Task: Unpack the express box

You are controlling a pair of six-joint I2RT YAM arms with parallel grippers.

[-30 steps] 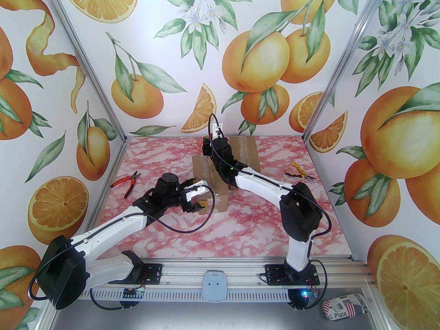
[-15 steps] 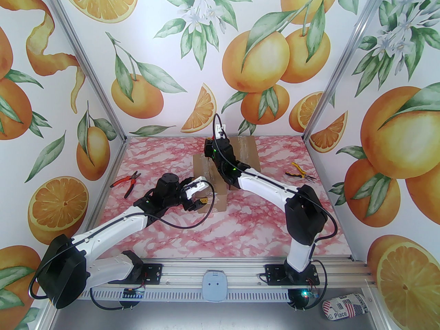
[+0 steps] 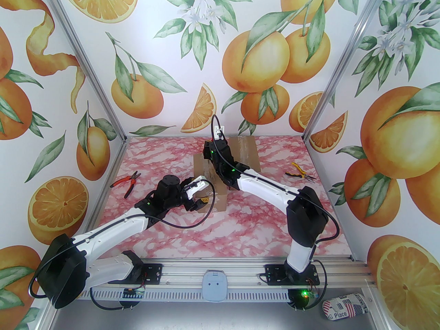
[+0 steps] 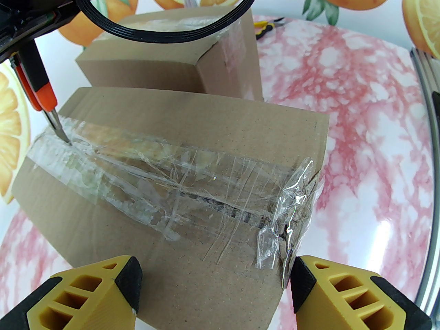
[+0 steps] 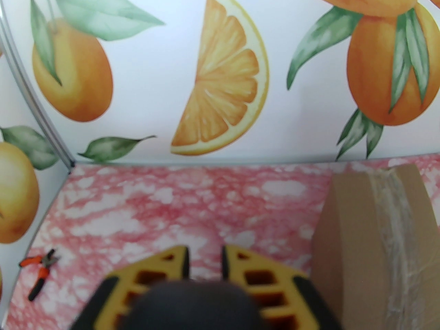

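front box (image 4: 192, 143): middle of table (image 3: 240, 225)
back box (image 4: 165, 70): just behind front box, slightly right
cutter (image 4: 44, 96): tip on front box top
left pliers (image 3: 127, 181): left of boxes
right pliers (image 3: 298, 171): right of boxes

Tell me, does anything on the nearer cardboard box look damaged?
Yes. The clear tape on the near box is wrinkled and slashed, with a ragged slit along the seam and a crumpled end peeling off at the box's edge. A cutter pokes the tape's far end.
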